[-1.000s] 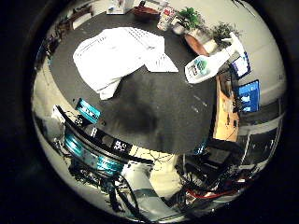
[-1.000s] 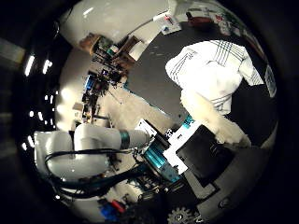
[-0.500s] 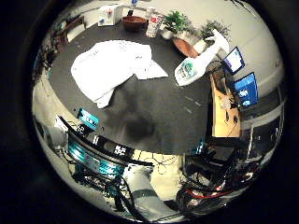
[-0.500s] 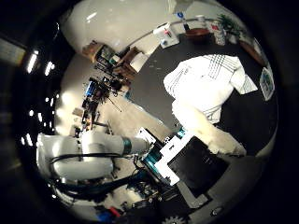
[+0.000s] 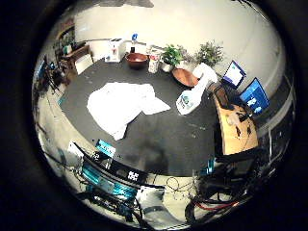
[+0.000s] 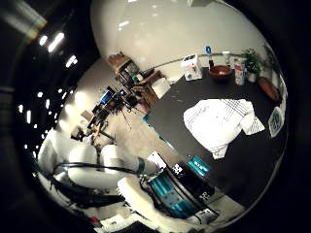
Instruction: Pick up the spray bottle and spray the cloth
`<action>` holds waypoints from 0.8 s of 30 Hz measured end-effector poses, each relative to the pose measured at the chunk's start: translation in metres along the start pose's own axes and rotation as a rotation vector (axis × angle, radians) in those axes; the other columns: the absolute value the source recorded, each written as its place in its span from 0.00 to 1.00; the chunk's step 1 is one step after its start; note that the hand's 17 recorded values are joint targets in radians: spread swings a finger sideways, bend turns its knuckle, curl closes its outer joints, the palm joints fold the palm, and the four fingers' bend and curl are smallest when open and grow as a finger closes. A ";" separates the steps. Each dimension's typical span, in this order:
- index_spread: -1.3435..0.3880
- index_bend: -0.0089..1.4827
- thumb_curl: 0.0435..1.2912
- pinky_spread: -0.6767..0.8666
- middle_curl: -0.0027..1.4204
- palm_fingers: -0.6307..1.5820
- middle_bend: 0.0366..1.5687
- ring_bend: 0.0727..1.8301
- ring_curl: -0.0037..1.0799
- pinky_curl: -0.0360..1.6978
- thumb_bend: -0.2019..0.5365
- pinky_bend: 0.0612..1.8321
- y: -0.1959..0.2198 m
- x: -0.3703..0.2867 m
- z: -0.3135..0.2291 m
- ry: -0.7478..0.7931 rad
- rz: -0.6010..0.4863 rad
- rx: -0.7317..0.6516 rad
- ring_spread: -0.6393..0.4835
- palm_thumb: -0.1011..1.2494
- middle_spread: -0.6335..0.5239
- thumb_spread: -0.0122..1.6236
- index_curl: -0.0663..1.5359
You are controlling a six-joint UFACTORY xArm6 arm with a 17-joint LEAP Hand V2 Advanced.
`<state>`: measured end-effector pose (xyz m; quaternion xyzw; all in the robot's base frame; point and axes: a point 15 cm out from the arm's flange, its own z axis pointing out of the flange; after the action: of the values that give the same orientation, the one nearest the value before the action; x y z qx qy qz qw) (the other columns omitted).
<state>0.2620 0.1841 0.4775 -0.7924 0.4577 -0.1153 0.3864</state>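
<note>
In the right little finger side palm view, the white spray bottle [image 5: 192, 93] with a green label stands upright on the dark table [image 5: 168, 135], beside the corner of the white cloth [image 5: 122, 102]. The cloth lies crumpled and spread on the table. In the right thumb side palm view, the cloth [image 6: 225, 122] looks small and far, and the bottle [image 6: 275, 119] shows at the picture's edge. My hand is high above the table, well away from both.
A brown bowl [image 5: 138, 60], a white box [image 5: 115, 48] and potted plants [image 5: 171, 54] stand along the table's far edge. Monitors [image 5: 252, 95] stand on a wooden desk [image 5: 232, 127] beside it. The robot arm [image 6: 92, 167] and its base electronics [image 5: 111, 170] are at the table's near side.
The camera has pulled up and away from the table, so cloth and bottle look smaller. The white finger seen earlier in the thumb side view now shows near the picture's lower edge.
</note>
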 end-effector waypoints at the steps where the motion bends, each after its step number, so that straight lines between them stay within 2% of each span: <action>1: 0.69 0.10 0.23 0.80 0.13 0.23 0.06 0.10 0.20 0.15 0.22 0.42 -0.001 0.001 -0.003 0.000 0.000 0.009 0.89 0.21 0.77 0.56 0.20; 9: 0.70 0.11 0.23 0.80 0.10 0.23 0.07 0.09 0.21 0.16 0.23 0.41 -0.018 0.034 -0.025 0.061 0.064 0.132 0.91 0.20 0.78 0.54 0.18; 24: 0.70 0.11 0.23 0.83 0.13 0.26 0.08 0.10 0.23 0.18 0.23 0.43 -0.010 0.146 -0.037 0.309 0.205 0.173 0.89 0.24 0.76 0.56 0.19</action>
<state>0.3297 0.0494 0.4848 -0.6783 0.5784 -0.2345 0.3878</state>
